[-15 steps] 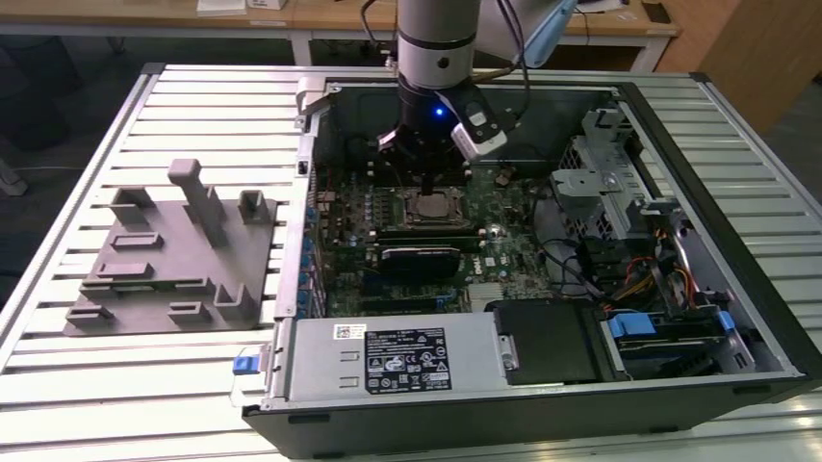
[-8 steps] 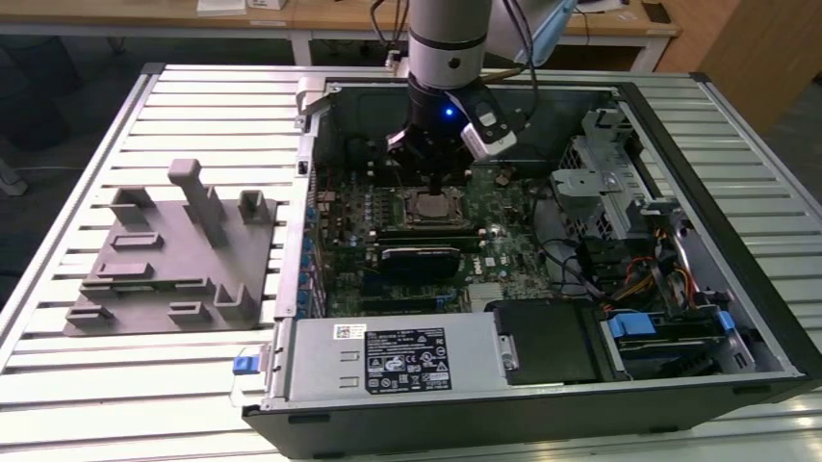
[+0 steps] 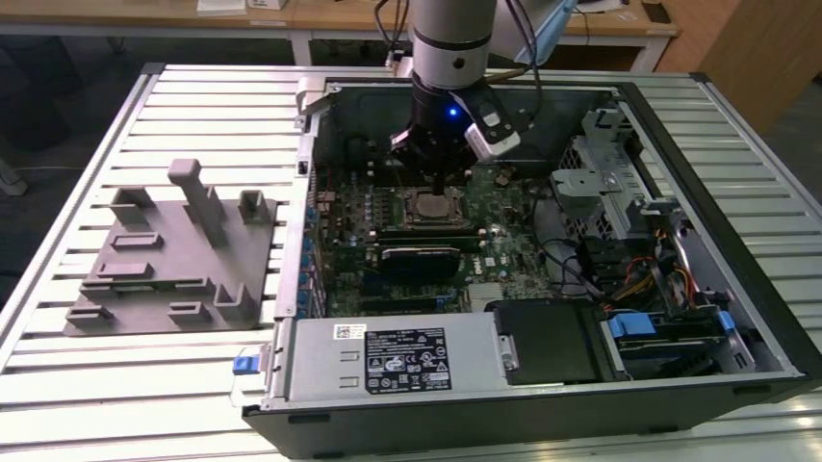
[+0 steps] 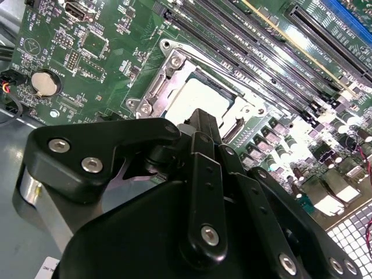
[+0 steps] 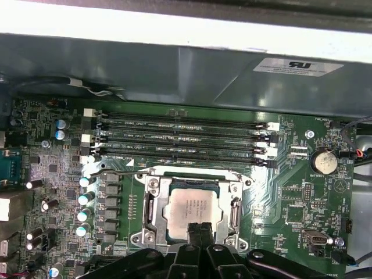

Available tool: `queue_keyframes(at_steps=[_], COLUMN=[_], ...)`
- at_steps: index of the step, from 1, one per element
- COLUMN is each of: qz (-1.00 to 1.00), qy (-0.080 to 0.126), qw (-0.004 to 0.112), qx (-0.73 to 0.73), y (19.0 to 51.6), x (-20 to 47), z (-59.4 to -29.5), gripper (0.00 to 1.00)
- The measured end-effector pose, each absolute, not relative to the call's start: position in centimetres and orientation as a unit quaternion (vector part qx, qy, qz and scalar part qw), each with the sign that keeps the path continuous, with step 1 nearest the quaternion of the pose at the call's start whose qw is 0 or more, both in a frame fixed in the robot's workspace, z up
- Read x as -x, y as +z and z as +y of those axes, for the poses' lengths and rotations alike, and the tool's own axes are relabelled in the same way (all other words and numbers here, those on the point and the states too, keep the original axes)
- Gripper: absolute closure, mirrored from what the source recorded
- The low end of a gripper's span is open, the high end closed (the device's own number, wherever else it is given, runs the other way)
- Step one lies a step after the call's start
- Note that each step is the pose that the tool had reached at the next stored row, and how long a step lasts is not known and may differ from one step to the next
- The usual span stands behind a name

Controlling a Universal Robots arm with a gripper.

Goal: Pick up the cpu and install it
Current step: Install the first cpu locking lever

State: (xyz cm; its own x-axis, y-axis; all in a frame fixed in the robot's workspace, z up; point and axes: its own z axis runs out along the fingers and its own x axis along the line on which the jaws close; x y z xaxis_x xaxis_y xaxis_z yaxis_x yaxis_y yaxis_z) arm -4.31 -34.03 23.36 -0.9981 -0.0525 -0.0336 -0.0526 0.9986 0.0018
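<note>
Right above the socket (image 5: pixel 151 204), gripper (image 5: pixel 199 228) fingertips pinched together, nothing between them, tips over the near edge of the cpu (image 5: pixel 192 206). It lies flat inside the socket frame. Beyond: memory slots (image 5: pixel 180 139), then case wall (image 5: pixel 174 70).

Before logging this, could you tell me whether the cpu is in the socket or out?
In: the cpu lies flat inside the metal-framed socket in the first wrist view.

Near edge of cpu (image 5: pixel 189 203) hidden behind gripper (image 5: pixel 200 226); contact possibly made, hard to tell.
</note>
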Motion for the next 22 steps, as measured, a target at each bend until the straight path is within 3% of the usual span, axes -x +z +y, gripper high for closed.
queue_keyframes(at_steps=[12, 22], qz=[1.0, 1.0], qy=[0.001, 0.001], qw=[0.017, 0.017], qx=[0.026, 0.025], y=[23.4, 23.4], x=[4.6, 8.5], z=[-34.0, -34.0], gripper=[0.89, 0.89])
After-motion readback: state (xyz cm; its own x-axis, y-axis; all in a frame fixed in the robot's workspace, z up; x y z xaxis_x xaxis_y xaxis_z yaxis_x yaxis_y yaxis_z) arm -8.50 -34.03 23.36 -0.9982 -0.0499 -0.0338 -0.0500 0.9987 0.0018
